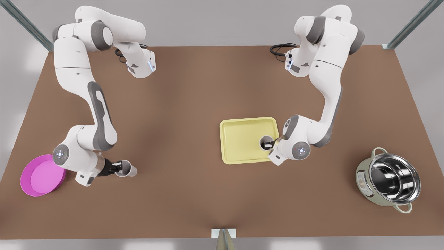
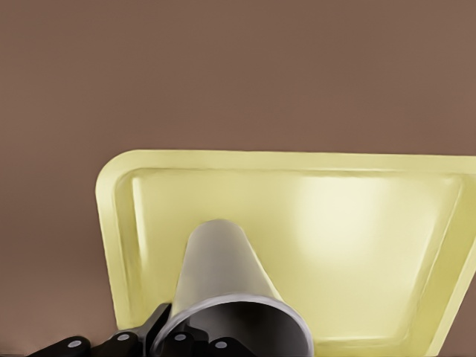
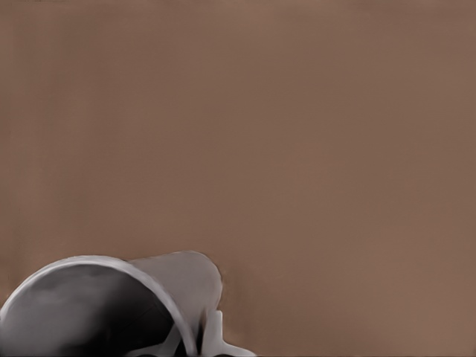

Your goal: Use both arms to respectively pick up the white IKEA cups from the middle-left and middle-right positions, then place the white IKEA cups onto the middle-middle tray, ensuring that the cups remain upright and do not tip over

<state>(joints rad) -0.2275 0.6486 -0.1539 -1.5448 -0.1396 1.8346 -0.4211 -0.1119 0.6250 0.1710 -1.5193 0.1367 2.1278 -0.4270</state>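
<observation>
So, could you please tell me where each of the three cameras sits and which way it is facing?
Front view: high off the arms, looking down on the brown table, both white arms, magenta round plate and steel pot.
Left wrist view: on the left gripper, looking down past its small white tapered cup at the flat pale-yellow tray.
Right wrist view: on the right gripper, showing its white cup over bare table.
Front and left wrist views share the tray.

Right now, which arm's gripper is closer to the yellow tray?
The left gripper. It holds a white cup over the tray, near its edge on the front view's right. The right gripper holds the other cup over the table, far off beside the pink plate.
</observation>
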